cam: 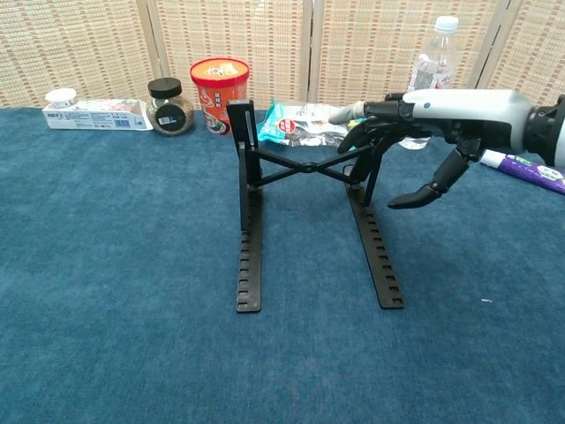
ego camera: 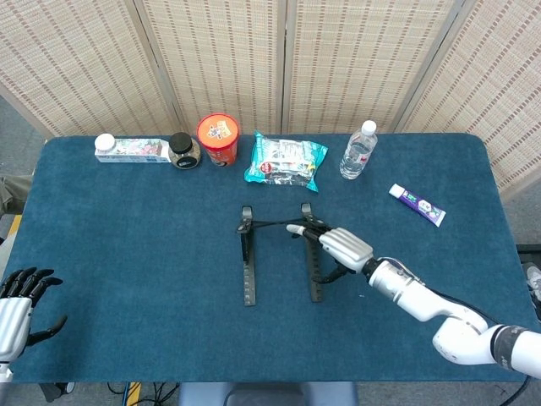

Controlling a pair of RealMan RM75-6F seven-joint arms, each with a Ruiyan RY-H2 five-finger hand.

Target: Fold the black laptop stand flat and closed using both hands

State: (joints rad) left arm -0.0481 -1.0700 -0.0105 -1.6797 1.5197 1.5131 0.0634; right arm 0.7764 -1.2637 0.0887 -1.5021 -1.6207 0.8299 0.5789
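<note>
Woven-reed screens stand behind a table (ego camera: 127, 245) covered in blue cloth. In the head view, the black laptop stand (ego camera: 247, 266) sits near the table's centre, its two notched rails running toward the near edge. The right robot hand (ego camera: 342, 247) lies over the stand's right upright, fingers reaching across toward the cross-brace. The left robot hand (ego camera: 19, 300) waits at the near left corner, fingers spread, holding nothing.

In the chest view, the stand (cam: 248, 256) is raised, cross-brace (cam: 300, 168) spanning both uprights. The right robot hand (cam: 424, 119) has fingers curled over the right support's top; whether they grip or merely touch cannot be told.

Step in hand: raising the stand's right support. Next, the right robot hand should probably lift the right support further up.
</note>
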